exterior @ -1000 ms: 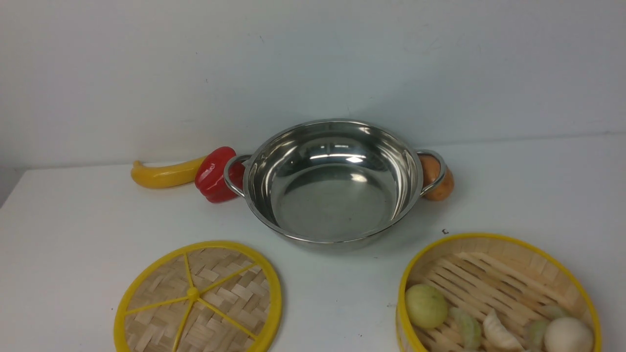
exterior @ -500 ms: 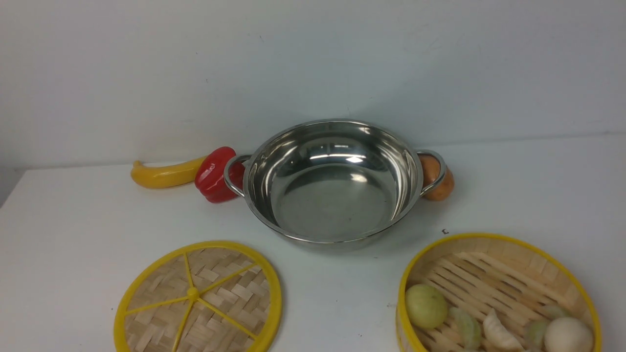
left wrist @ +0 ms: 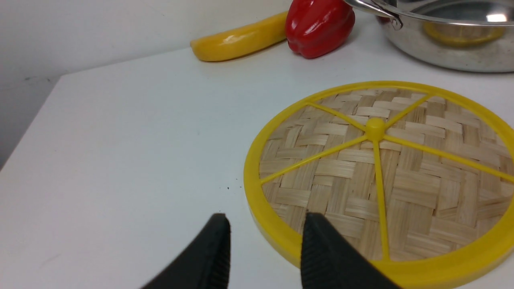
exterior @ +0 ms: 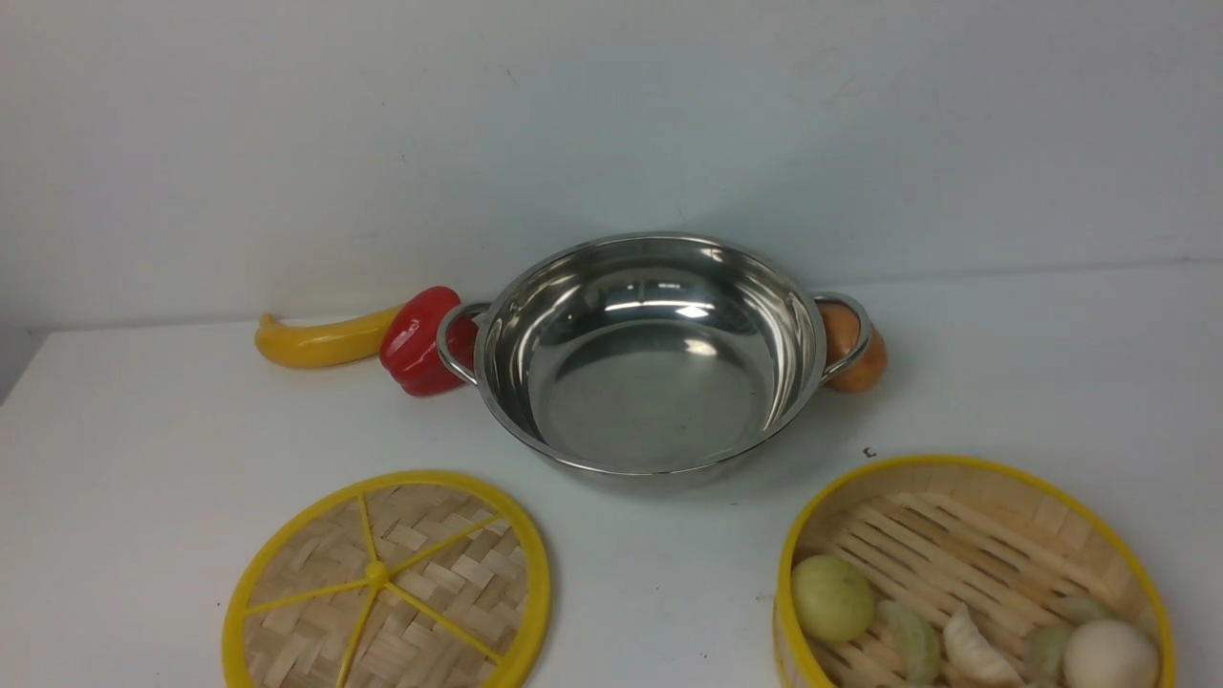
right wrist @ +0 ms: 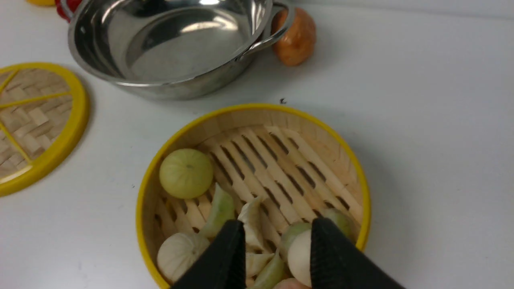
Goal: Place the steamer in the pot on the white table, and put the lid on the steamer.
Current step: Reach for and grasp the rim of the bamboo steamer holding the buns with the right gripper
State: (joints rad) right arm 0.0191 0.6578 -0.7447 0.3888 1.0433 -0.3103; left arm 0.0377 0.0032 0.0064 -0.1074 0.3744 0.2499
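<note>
Front view: nothing done yet. Empty pot [exterior: 650,401] far centre, steamer [exterior: 965,535] near right, lid [exterior: 382,583] near left on white table [exterior: 143,430]. Left gripper [left wrist: 266,224], right gripper [right wrist: 278,228]: fingers apart, holding nothing.

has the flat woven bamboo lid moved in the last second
No. The yellow-rimmed woven bamboo lid lies just as far from the shiny steel pot as before.

We see little of ourselves: the left gripper [left wrist: 265,226] and right gripper [right wrist: 277,230] each show two matte black, tapering fingers [left wrist: 325,257], finely ribbed inside.
</note>
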